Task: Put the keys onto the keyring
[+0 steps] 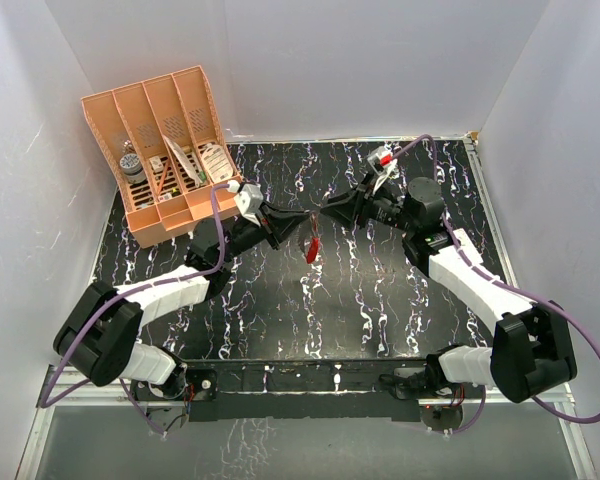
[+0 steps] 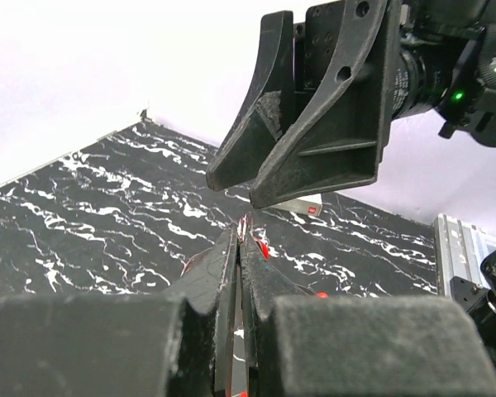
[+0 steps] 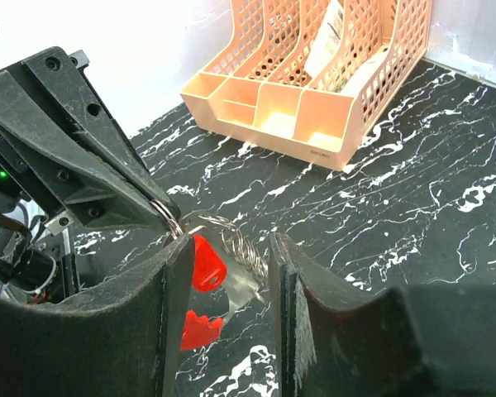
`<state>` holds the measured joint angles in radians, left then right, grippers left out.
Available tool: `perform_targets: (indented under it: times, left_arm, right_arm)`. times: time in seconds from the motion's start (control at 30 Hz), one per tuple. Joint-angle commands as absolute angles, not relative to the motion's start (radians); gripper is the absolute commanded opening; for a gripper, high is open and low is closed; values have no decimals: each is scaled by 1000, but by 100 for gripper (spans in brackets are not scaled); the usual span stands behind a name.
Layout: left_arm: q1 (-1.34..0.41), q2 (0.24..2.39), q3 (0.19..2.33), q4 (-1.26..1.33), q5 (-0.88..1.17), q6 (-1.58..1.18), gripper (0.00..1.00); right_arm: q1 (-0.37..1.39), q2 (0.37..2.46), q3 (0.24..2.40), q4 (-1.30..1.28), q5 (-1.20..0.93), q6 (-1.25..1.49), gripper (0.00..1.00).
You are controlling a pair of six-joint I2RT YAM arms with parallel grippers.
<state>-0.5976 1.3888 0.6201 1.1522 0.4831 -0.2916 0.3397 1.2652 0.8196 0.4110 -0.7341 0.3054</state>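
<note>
Left fingers: pressed together, pinching one keyring mid-bench.
Right fingers: spread, flanking it.
Keys: two red pieces, just below.
Room: you're well apart from every bench edge; one rack, far-left corner.

I'm looking into a robotics lab test cell here. Plain white panels box in a black marble-patterned tabletop. Two robot arms are bolted to a metal rail at the near edge, with purple cables looping off them. A peach mesh desk organiser stands in the far-left corner as a prop.
</note>
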Motion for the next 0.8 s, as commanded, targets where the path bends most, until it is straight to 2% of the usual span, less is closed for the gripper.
perform_targets:
  times: [0.0,0.5,0.77]
  left_arm:
    - [-597,1340,618,1287,517,-325,0]
    - [-595,1360,633,1292,531,-327,0]
    - [-595,1364,640,1296,539,-331,0]
  right_arm:
    - [330,1266,821,520,-779,343,38]
    - [330,1279,822,579,-850,376,36]
    - [329,1294,825,597,-877,393,30]
